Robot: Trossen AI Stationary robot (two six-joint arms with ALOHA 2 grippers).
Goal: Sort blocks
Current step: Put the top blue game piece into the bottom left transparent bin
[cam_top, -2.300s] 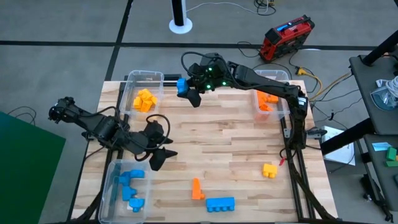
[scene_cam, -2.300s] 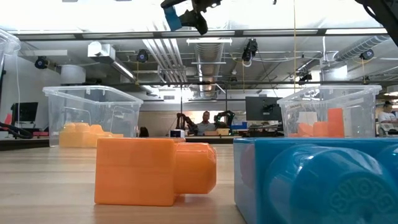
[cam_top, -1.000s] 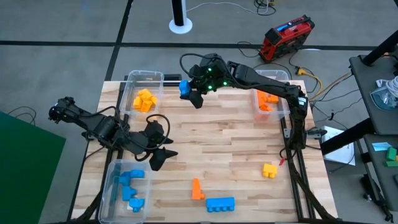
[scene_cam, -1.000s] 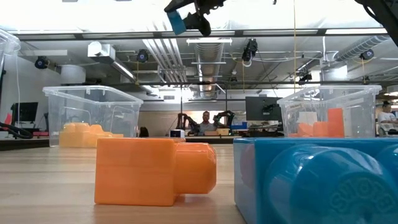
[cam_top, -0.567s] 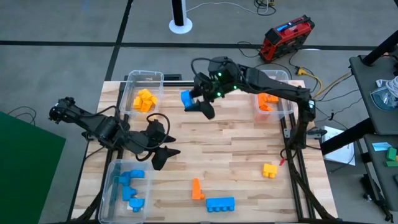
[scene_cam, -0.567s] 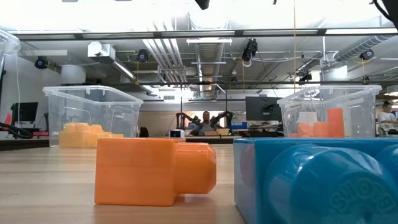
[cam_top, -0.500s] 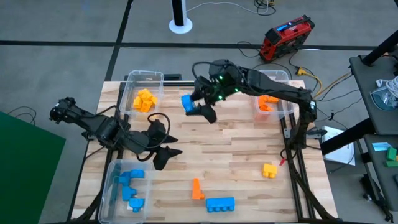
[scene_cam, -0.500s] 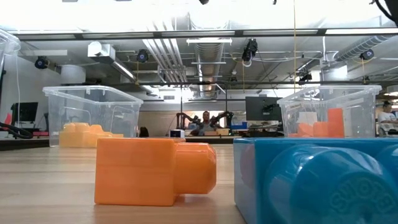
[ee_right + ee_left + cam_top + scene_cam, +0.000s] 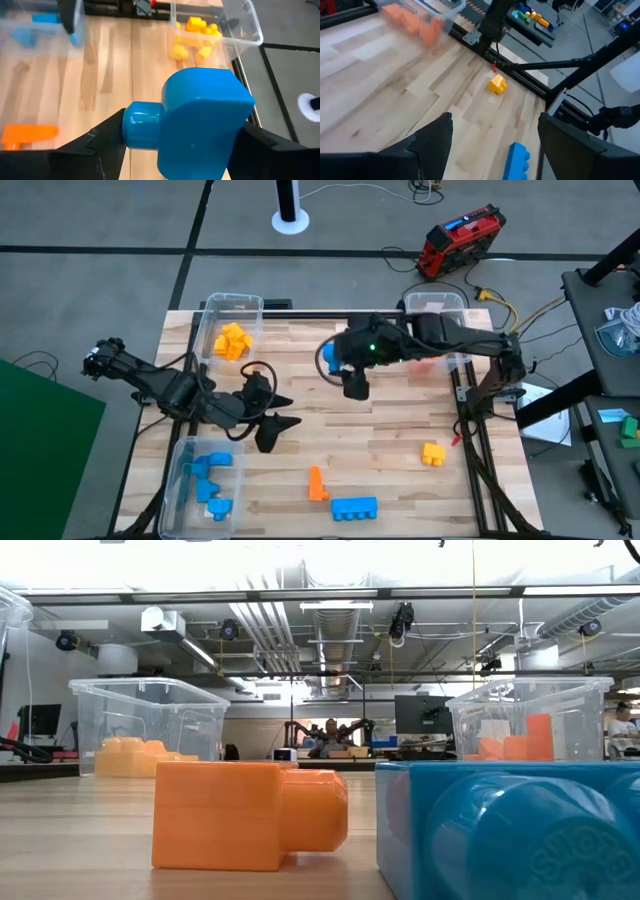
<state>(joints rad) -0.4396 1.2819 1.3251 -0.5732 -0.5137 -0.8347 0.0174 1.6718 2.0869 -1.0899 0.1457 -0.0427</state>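
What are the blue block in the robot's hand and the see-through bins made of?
The blue block held by the right hand looks like smooth, glossy moulded plastic, judging by its rounded edges and soft sheen. The bins seem to be thin clear plastic, since their contents show through the walls.

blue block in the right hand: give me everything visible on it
The blue block is glossy plastic with a boxy body, rounded corners and a round peg sticking out of one side. It is clamped between the two dark fingers of the right hand, lifted off the wood table above its middle. In the high view only a bit of blue shows beside the hand. Nothing else touches it.
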